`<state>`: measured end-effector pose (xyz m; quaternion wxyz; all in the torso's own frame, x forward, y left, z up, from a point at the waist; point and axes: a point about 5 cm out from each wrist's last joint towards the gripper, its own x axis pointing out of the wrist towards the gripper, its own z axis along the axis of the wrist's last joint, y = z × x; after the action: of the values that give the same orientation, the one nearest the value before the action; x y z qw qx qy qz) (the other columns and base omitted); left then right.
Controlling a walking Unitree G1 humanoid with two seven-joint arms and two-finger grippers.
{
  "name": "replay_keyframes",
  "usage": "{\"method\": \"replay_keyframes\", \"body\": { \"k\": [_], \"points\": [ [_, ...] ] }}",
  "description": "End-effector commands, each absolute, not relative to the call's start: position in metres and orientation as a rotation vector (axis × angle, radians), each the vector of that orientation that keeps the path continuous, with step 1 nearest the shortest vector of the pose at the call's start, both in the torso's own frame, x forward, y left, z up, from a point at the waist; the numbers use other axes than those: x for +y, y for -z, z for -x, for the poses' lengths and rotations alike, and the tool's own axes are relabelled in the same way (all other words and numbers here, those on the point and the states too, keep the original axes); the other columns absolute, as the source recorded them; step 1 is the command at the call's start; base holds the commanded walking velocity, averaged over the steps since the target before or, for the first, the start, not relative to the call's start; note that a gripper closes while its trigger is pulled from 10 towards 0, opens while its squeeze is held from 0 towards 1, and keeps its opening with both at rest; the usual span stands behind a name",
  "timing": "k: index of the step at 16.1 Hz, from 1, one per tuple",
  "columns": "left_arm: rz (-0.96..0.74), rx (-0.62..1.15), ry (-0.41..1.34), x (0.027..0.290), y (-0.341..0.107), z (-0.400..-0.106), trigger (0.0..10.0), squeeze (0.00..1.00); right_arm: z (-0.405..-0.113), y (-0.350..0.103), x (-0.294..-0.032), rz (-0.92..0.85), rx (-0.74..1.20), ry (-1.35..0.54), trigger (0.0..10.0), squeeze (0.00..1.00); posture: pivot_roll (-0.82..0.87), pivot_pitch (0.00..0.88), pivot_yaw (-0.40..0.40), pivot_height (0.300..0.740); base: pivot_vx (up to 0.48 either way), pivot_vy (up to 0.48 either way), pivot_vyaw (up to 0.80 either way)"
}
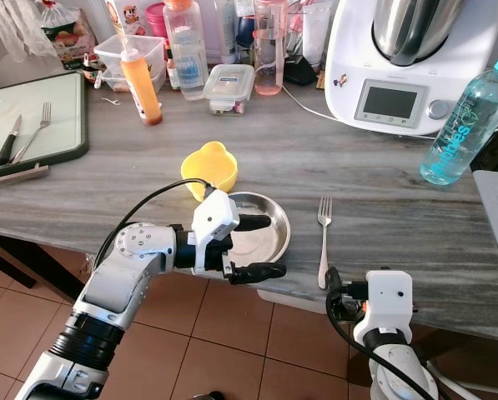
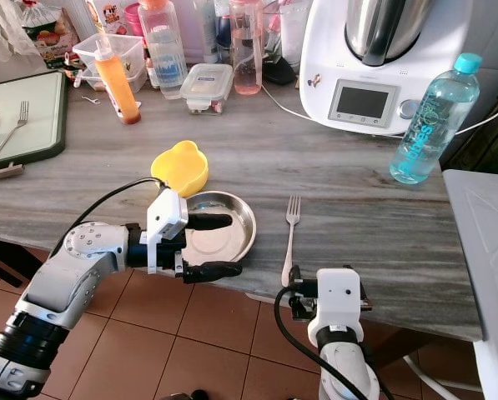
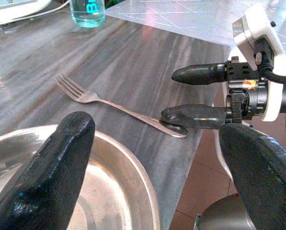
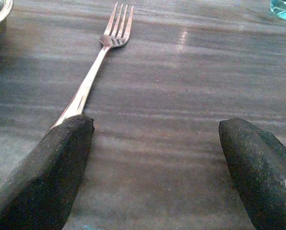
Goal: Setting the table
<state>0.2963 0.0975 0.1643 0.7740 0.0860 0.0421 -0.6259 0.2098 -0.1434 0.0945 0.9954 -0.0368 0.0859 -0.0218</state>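
Right wrist view shows the right gripper (image 4: 154, 167) spread apart, one finger over the fork (image 4: 92, 76) handle. Left gripper (image 1: 261, 247) gapes across the plate (image 1: 265, 233) rim. Better to square the fork beside the plate without nudging it off the table (image 1: 382, 183).

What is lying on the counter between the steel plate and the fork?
Nothing lies there. In the left eye view, the steel plate and the fork are apart, with only bare grey counter between them. The left wrist view shows the same gap.
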Motion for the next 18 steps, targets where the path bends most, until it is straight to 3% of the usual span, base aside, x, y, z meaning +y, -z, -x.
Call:
{"method": "replay_keyframes", "body": {
  "k": [1,5,14,18],
  "points": [
    [-0.198,0.075,1.361,0.096,-0.167,-0.295,10.0,0.0,-0.207,-0.088,-0.134,0.056,0.213,-0.01,10.0,1.0,0.06,0.141,0.048,0.74,0.0,0.0,0.0],
    [-0.198,0.073,1.359,0.097,-0.167,-0.296,10.0,0.0,-0.205,-0.087,-0.139,0.059,0.215,0.01,10.0,1.0,0.07,0.14,0.049,0.74,0.0,0.0,0.0],
    [-0.175,0.044,1.327,0.094,-0.172,-0.3,10.0,0.0,-0.2,-0.136,-0.168,0.08,-0.089,0.164,10.0,1.0,0.05,0.132,0.052,0.74,0.0,0.0,0.0],
    [-0.056,-0.035,1.182,0.09,-0.18,-0.308,10.0,0.0,-0.209,-0.153,-0.175,0.109,-0.172,0.201,10.0,1.0,0.06,0.109,0.043,0.74,0.0,0.0,0.0]
  ]
}}
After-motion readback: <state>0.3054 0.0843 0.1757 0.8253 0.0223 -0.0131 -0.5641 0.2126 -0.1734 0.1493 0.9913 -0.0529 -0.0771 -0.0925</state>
